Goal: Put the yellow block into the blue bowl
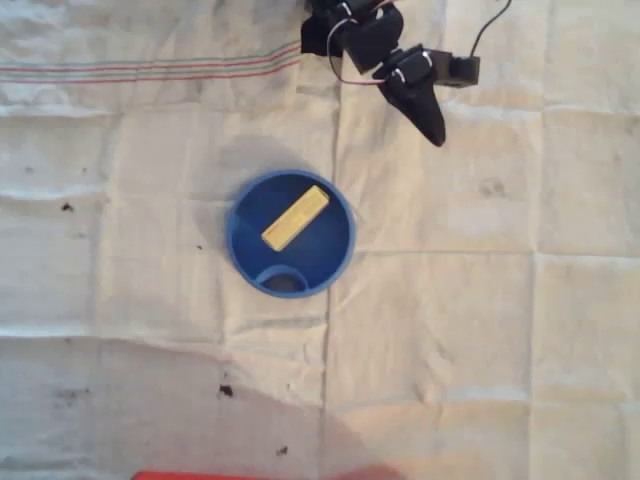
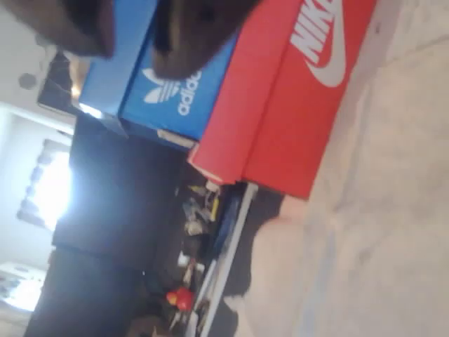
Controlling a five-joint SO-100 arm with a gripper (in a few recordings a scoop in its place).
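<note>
Already the yellow block (image 1: 295,217) lies inside the blue bowl (image 1: 338,262), diagonal across its floor, left of centre on the creased cloth (image 1: 150,300); to the right and far, the gripper (image 1: 432,130) hangs well apart from the bowl, holding nothing, though whether its fingers (image 2: 189,35) are apart or together I cannot tell; wrist view looks off past a red shoebox (image 2: 295,105). Risks seem slight: a careless return sweep could clip the rim and tip the bowl; the cloth could snag.

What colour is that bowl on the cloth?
The bowl is solid blue, clearest in the overhead view.
</note>
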